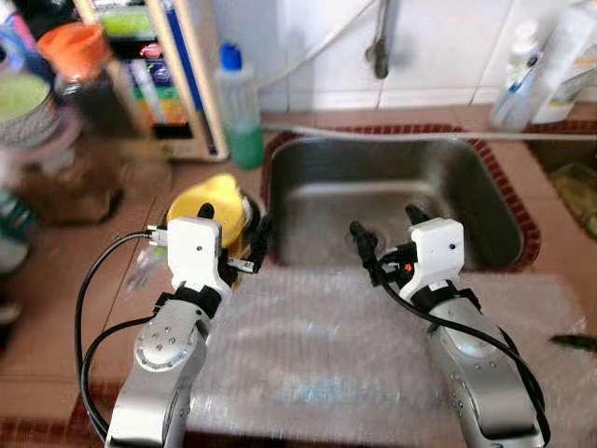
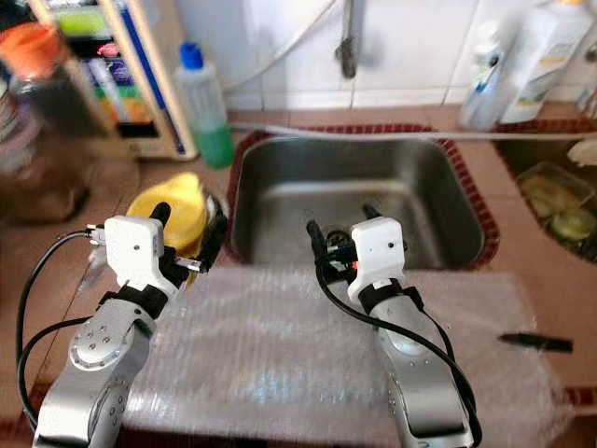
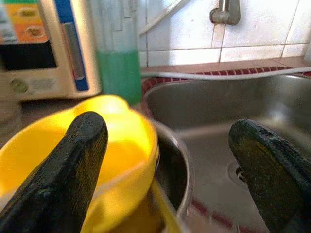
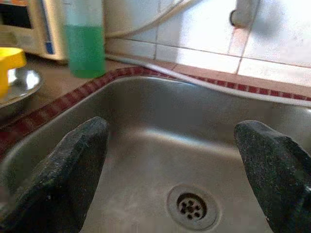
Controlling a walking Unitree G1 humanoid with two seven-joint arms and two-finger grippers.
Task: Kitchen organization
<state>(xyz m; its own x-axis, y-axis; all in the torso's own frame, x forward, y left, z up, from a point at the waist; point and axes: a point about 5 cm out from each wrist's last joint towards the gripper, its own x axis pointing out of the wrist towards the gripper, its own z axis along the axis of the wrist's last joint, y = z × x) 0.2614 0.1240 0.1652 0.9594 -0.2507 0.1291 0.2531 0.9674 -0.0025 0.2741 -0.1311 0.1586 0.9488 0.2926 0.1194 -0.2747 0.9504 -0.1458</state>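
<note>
the brown tiled counter (image 1: 75, 280) runs along a white tiled wall, and a steel sink (image 1: 308, 187) with a red patterned rim is set into it, a round drain (image 4: 190, 207) at its bottom. a sheet of bubble wrap (image 1: 326, 355) lies on the counter along the sink's near edge, under both arms. at the far left stands a beige appliance (image 1: 187, 75) with a blue stripe, and blurred jars and bowls sit beyond it. a clear bottle of green liquid (image 1: 239, 112) with a blue cap stands beside the appliance, near the sink's back left corner. white bottles (image 2: 522, 56) stand by the wall at the right. a pale hose (image 1: 429, 136) lies along the back of the sink under the tap (image 1: 379, 47).

a yellow bowl (image 1: 210, 201) sits in a steel bowl (image 3: 175, 170) on the counter, just left of the sink. the left gripper (image 1: 244, 229) hovers over these bowls, its fingers (image 3: 63, 179) spread apart and holding nothing. the right gripper (image 1: 387, 233) hangs over the sink's near edge, likewise spread and empty. a small dark object (image 2: 536, 343) lies on the bubble wrap at the right.
</note>
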